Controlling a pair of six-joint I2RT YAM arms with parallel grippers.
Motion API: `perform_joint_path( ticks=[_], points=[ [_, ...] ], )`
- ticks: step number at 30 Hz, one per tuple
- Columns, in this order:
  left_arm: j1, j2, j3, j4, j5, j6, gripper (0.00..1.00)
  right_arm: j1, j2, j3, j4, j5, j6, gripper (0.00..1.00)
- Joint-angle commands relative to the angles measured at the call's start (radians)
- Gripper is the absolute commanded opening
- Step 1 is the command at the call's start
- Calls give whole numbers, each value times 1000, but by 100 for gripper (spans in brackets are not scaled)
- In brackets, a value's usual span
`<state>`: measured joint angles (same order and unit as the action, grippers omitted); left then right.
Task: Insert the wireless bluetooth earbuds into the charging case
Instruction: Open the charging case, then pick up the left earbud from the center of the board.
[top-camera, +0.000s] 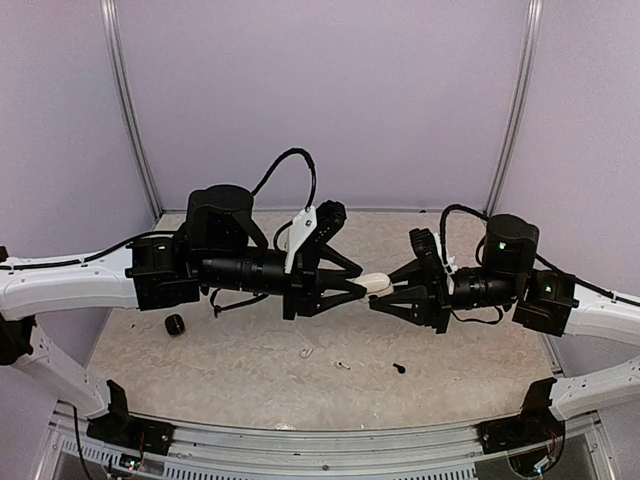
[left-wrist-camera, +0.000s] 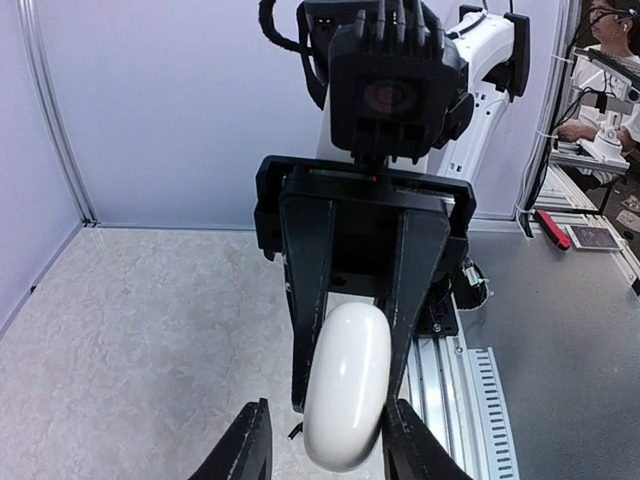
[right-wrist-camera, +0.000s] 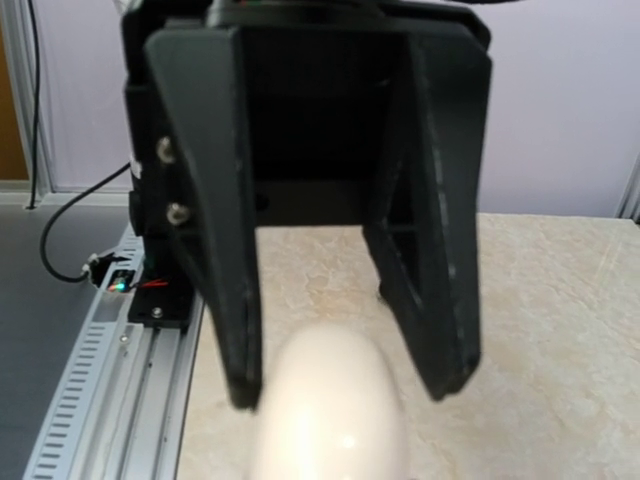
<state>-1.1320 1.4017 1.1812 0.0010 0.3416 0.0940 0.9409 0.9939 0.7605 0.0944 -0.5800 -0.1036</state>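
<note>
A white pebble-shaped charging case (top-camera: 377, 284) hangs in mid-air between my two grippers. In the left wrist view the case (left-wrist-camera: 347, 385) is clamped between the right gripper's black fingers (left-wrist-camera: 305, 300). My right gripper (top-camera: 393, 289) is shut on it. My left gripper (top-camera: 360, 285) is open, and its fingers (left-wrist-camera: 248, 445) stand wide on either side of the case's near end. The right wrist view shows the blurred case (right-wrist-camera: 335, 410) in front of the left gripper's spread fingers (right-wrist-camera: 225, 280). Two white earbuds (top-camera: 306, 352) (top-camera: 343, 364) and one black earbud (top-camera: 399, 368) lie on the table below.
A black round case (top-camera: 175, 324) lies on the beige table (top-camera: 250, 375) at the left. Lilac walls enclose the back and sides. A metal rail (top-camera: 320, 440) runs along the near edge, with both arm bases on it.
</note>
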Motion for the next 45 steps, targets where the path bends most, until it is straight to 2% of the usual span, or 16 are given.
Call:
perform_joint_path(
  ticks=[1,5,13,19,25,32,36,41,45],
  points=[
    [32,-8,19,73,-17,-28,39,1,-14,-14,-11,-16,-24,0],
    [40,-19,3,94,6,-41,39,1,-15,-16,-16,-11,-30,0],
    [52,-12,3,79,-60,-37,40,0,-27,-25,-2,-17,-36,0],
    [84,-14,-6,89,-61,-79,46,-10,-47,-62,41,23,0,0],
    [157,-85,-106,124,-44,-186,50,-64,-94,-132,116,20,78,0],
    [181,-133,-247,63,-128,-280,50,-116,-172,-222,179,34,152,0],
    [133,-109,-368,174,-180,-342,49,-143,-212,-263,202,35,194,0],
    [36,22,-410,241,-235,-283,49,-154,-250,-275,176,37,206,0],
    [13,95,-528,486,-188,-263,48,-156,-272,-282,178,41,229,0]
  ],
)
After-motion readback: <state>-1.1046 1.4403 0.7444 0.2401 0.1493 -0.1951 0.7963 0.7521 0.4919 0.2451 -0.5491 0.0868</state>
